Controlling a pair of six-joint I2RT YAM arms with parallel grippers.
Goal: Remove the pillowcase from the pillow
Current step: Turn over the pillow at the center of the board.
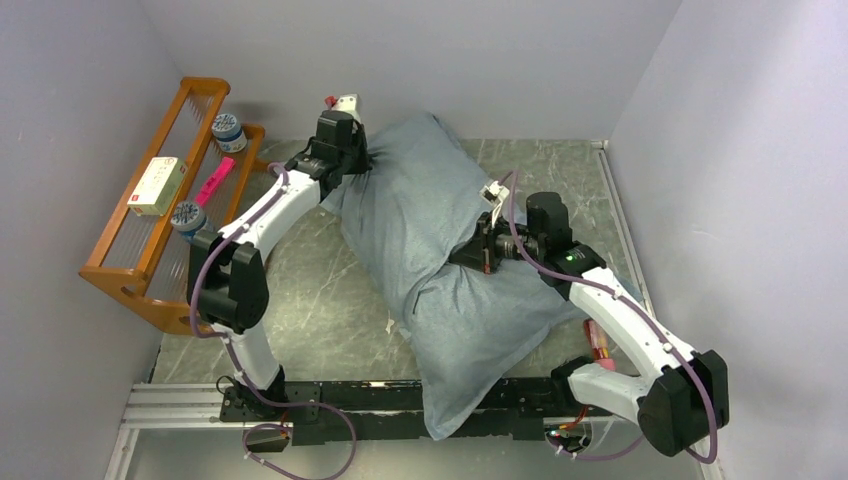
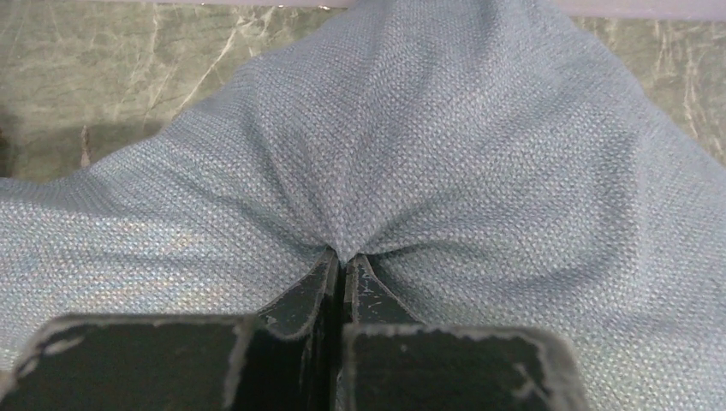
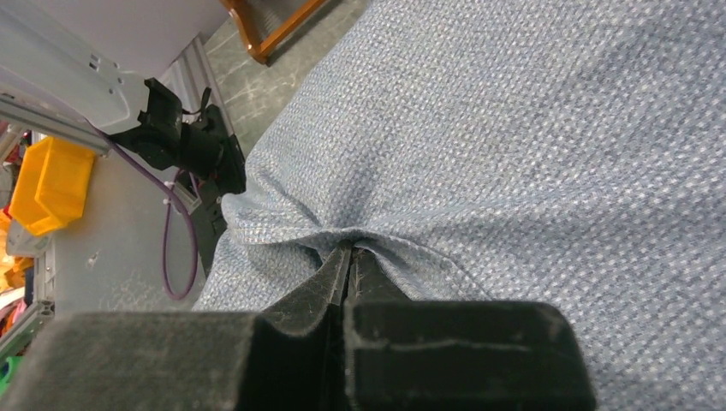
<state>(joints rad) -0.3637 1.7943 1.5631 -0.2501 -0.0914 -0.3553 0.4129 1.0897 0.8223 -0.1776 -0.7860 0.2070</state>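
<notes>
Jaws of left gripper (image 1: 360, 160) pressed together, pinching pucker of cloth at upper-left edge of pillowcase (image 1: 425, 210), near far end. Jaws of right gripper (image 1: 480, 248) likewise closed on fold at right flank, mid-length. Pillowcase lies centre frame, grey-blue face up, long axis top centre to bottom centre, near end overhanging base rail (image 1: 340, 400). pillow hidden inside. Open end: cannot tell. Likely next: both grippers open and let go of cloth.

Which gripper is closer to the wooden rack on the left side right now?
Left. The left gripper pinches the pillowcase at its far edge, just right of the wooden rack. The right gripper clamps the pillowcase near its middle, much farther from the rack.
</notes>
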